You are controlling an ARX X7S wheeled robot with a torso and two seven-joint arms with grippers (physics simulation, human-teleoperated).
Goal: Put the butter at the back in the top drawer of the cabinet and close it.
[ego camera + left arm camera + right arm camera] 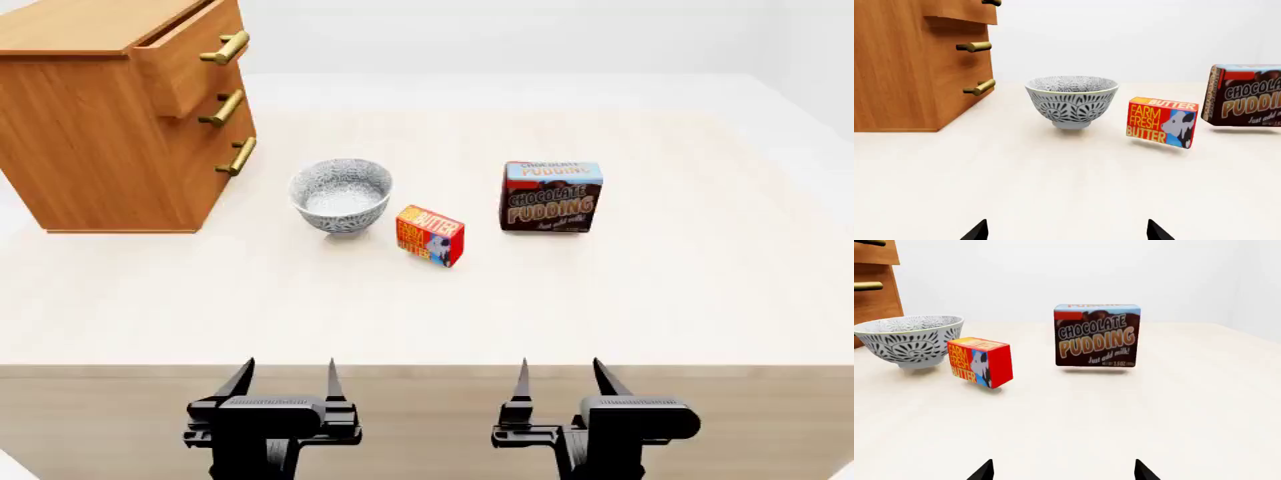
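Both your left gripper (284, 382) and right gripper (559, 380) hang spread wide and empty, with the butter (430, 235) upright well ahead between them, beside the patterned bowl (342, 194).

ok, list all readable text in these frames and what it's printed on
"FARM FRESH BUTTER" and "BUTTER": butter, front face and top edge.
"CHOCOLATE PUDDING": pudding box, front.
"Just add milk!": same box, beneath the name.
Tiny line under that and the box's top edge: too small or blurred to read.
Bowl, cabinet: no text.
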